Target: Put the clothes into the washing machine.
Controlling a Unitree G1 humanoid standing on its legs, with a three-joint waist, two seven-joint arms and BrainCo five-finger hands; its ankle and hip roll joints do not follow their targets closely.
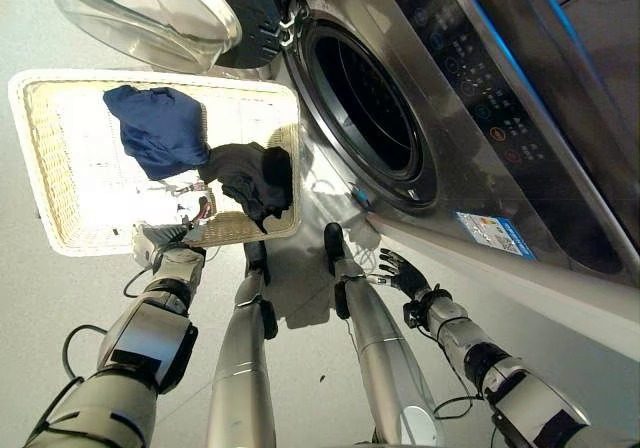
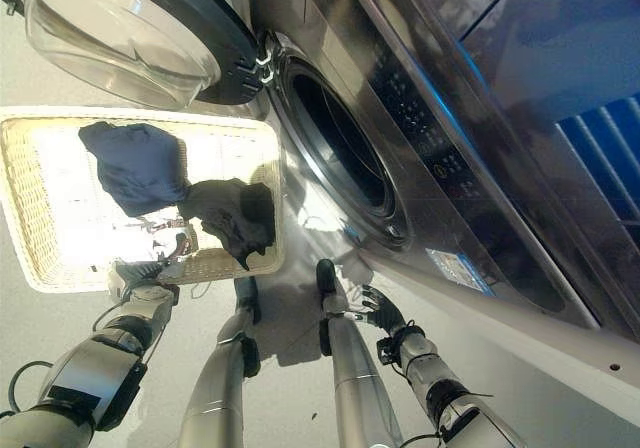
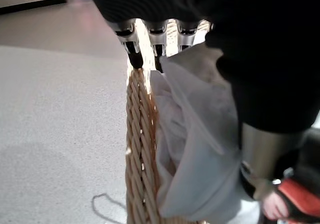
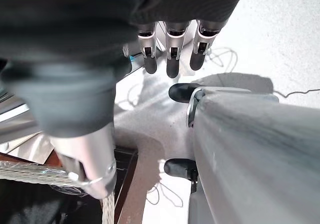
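A wicker basket (image 1: pixel 42 168) lies on the floor to the left. In it are a navy garment, a white garment and a black garment (image 1: pixel 250 178), the black one draped against the rim nearest the machine. My left hand (image 1: pixel 165 253) is at the basket's near rim (image 3: pixel 140 149), its fingers (image 3: pixel 134 54) straight over the wicker and its thumb (image 3: pixel 265 149) inside against the white garment. The washing machine's drum opening (image 1: pixel 370 108) gapes at the right, its door (image 1: pixel 160 8) swung open. My right hand (image 1: pixel 405 271) hangs open low by the machine's front, holding nothing.
The white garment's red print shows beside my left thumb. The machine's dark control panel (image 1: pixel 470 68) runs along its upper front. Grey floor (image 1: pixel 300 348) spreads between the basket and the machine.
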